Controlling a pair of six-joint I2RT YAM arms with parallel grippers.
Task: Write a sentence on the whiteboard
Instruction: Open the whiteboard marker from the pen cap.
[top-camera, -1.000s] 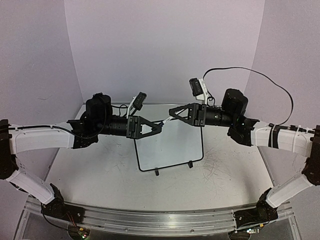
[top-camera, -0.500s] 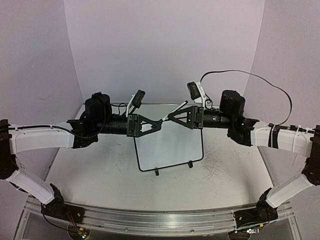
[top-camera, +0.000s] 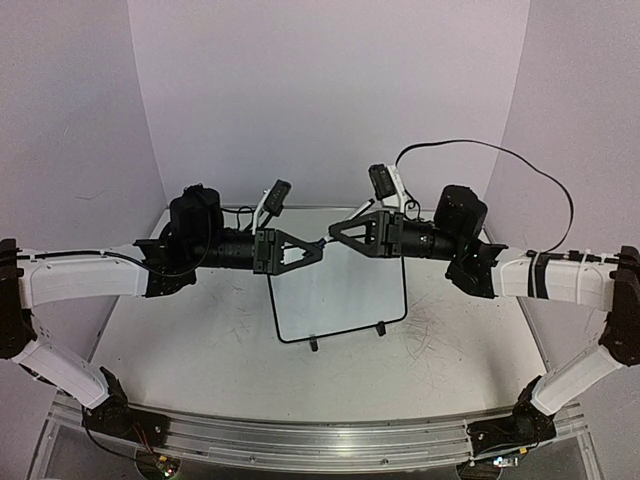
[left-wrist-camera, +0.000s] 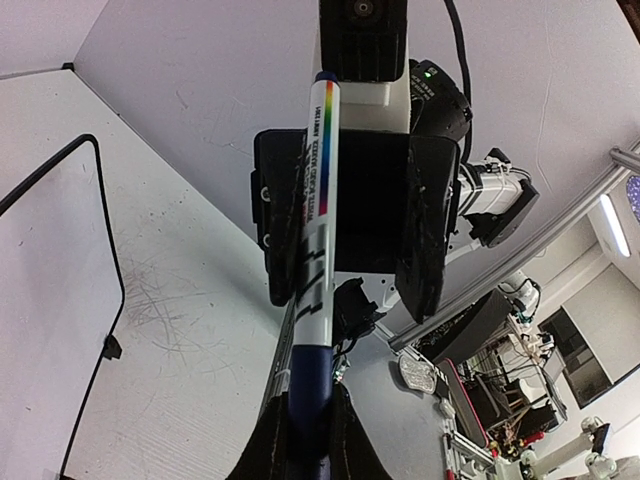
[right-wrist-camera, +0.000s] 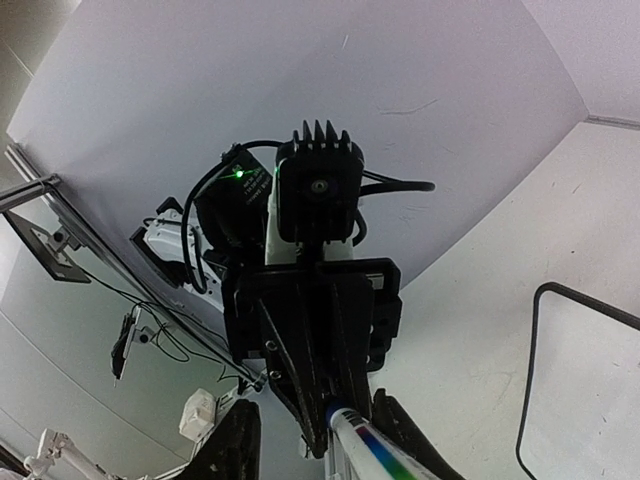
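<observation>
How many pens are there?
1: a white, blue-ended marker pen, held in the left gripper near the top of the black-framed whiteboard, reaching the right gripper. Others may be hidden.

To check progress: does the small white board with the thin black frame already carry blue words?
No, the face of the white board shows no blue marks.

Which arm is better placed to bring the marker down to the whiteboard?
Probably the left. The left gripper is shut on the marker at its blue end, near the top of the whiteboard. The right gripper stands open around the marker, not clamping it.
</observation>
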